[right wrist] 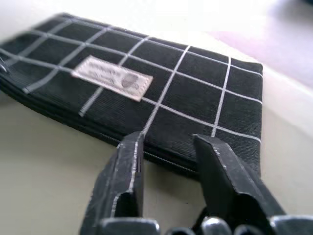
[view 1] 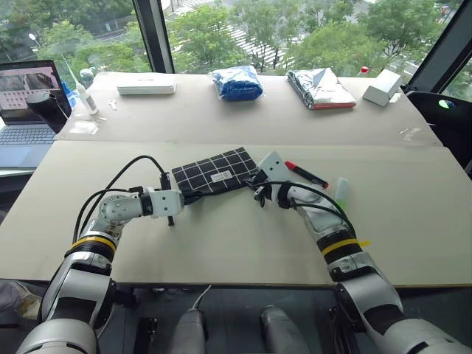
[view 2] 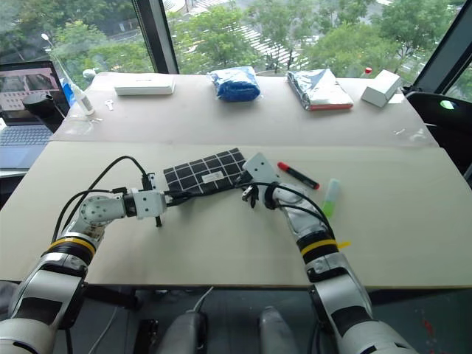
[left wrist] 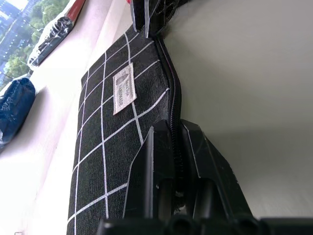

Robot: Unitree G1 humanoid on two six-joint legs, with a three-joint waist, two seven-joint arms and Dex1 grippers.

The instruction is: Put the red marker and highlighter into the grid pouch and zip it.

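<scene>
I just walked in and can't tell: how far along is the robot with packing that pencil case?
Barely started. The red marker and highlighter lie on the table, outside the grid pouch. In hand: the left gripper is shut on the pouch's zipper edge, and the right gripper is open at the opposite end of the zipper edge. Left: opening the zip, putting both pens in, zipping up.

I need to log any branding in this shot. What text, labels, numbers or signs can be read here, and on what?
None can be read.
Small white label on the grid pouch: printed lines and a small emblem, too blurred to read.
Laptop screen: a picture, no legible words.
</scene>
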